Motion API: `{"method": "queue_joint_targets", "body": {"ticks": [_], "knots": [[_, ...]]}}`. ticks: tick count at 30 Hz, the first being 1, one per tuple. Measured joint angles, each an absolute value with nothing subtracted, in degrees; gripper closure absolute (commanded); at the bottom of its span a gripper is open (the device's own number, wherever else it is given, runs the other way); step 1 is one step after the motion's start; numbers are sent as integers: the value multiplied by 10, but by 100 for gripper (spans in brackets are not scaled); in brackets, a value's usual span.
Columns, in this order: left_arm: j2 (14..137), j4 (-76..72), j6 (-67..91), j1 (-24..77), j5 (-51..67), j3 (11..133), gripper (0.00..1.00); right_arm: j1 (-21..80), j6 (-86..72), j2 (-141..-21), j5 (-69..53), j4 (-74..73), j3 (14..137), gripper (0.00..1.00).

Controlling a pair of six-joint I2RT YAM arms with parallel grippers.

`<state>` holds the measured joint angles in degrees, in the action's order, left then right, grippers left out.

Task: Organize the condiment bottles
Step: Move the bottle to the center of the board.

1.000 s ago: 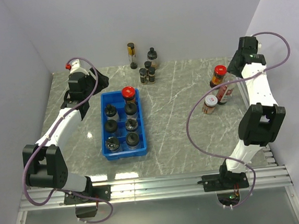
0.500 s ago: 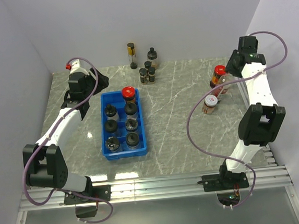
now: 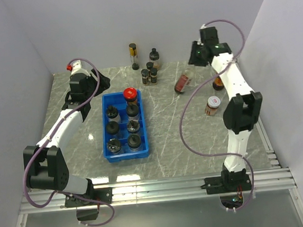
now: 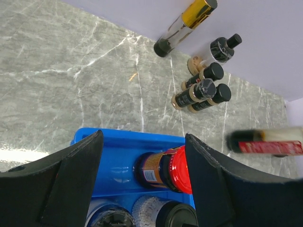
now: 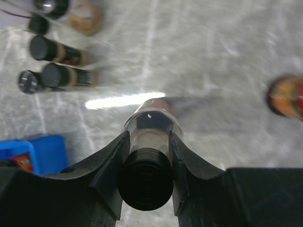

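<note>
My right gripper (image 3: 193, 63) is shut on a black-capped glass bottle with a red label (image 3: 182, 83) and holds it tilted above the table's back middle. In the right wrist view the fingers (image 5: 111, 158) clamp the bottle (image 5: 147, 137) just below its cap. The same bottle shows blurred in the left wrist view (image 4: 267, 142). My left gripper (image 3: 102, 81) is open and empty over the far end of the blue tray (image 3: 104, 129). A red-capped jar (image 4: 168, 169) stands in the tray below its fingers, with several black-capped jars (image 3: 112, 128) beside it.
A tall gold-topped bottle (image 3: 133, 55) and a cluster of small black-capped jars (image 3: 149, 74) stand by the back wall. A red-capped bottle (image 3: 218, 82), partly behind my right arm, and a white-capped jar (image 3: 213, 105) stand at the right.
My right arm has lifted the red-labelled bottle from the right-hand group and swung it left towards the back middle. The left arm has not moved.
</note>
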<state>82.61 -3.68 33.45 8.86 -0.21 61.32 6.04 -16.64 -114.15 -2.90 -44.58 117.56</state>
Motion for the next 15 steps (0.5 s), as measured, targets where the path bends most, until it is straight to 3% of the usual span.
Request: {"method": "queue_joint_targets", "body": {"ticks": [8, 11, 15], "knots": [[810, -35, 322, 89, -21, 611, 24, 120, -164, -1195, 18, -410, 1224, 99], [798, -34, 321, 88, -27, 609, 24, 135, -152, -1204, 41, -405, 1235, 93], [780, -32, 320, 86, -33, 603, 24, 147, -136, -1227, 56, -389, 1261, 75]]}}
